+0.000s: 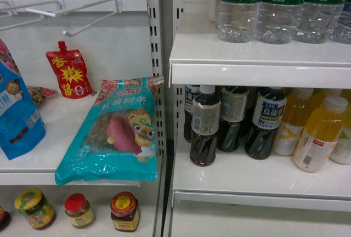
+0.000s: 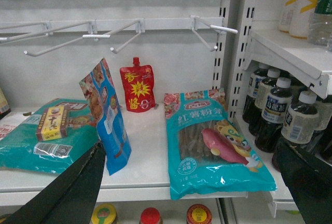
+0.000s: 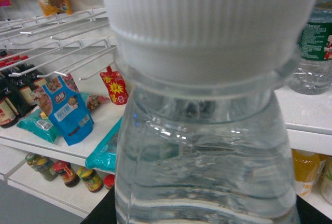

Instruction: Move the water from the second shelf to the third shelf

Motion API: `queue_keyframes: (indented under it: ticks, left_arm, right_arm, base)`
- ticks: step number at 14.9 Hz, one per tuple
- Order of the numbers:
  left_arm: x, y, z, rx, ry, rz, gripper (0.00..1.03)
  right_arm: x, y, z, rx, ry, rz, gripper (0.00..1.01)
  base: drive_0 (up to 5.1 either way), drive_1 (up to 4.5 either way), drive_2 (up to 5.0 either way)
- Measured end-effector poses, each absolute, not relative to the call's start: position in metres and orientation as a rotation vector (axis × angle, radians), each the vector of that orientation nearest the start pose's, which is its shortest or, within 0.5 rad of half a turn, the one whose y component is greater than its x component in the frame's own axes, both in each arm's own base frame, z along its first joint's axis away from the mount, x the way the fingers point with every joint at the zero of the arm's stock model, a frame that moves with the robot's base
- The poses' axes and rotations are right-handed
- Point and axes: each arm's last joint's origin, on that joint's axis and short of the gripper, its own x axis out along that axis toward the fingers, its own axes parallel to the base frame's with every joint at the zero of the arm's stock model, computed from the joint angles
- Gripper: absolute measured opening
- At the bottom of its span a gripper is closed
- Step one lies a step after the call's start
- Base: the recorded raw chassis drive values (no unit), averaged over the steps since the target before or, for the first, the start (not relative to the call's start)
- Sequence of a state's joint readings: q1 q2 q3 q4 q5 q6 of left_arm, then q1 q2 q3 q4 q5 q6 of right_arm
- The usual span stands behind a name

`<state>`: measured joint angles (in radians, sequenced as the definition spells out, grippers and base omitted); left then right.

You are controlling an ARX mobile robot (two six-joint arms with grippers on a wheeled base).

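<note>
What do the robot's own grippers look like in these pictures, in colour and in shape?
Little of them shows. In the left wrist view the left gripper has two plain black fingers, broad at the bottom edge and tapering to blunt tips, matte, with no markings or cables visible. In the right wrist view only a dark black edge of the right gripper appears. The head view shows neither arm.

Left shelf: teal noodle bag (image 1: 118, 133) lying flat, red spout pouch (image 1: 69, 74) behind it.
Right shelf: dark bottles (image 1: 230, 122) beside yellow juice bottles (image 1: 319, 134).
</note>
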<state>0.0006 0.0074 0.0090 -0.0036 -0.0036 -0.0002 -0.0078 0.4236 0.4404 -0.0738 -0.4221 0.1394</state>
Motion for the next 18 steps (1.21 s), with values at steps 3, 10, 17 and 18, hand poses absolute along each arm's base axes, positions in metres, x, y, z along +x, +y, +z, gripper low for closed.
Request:
queue_keyframes:
  ticks: [3,10,17,18]
  left_arm:
    - [0.098,0.0,0.166,0.0,0.002,0.003,0.98]
    - [0.098,0.0,0.166,0.0,0.001,0.001,0.98]
    - [0.098,0.0,0.166,0.0,0.002,0.002,0.98]
    - [0.098,0.0,0.166,0.0,0.002,0.001,0.98]
  right_arm:
    - [0.117,0.011,0.271,0.149,0.082,0.411,0.42]
    - [0.152,0.004,0.28,0.146,0.099,0.22,0.42]
    - [0.272,0.019,0.293,0.07,0.084,0.11,0.42]
    - [0.281,0.019,0.287,0.082,0.106,0.094,0.42]
  base:
    - [-4.8,2.38,2.4]
    - [-0.7,0.34,0.3]
    - [0.0,0.0,0.0]
    - [0.0,0.0,0.0]
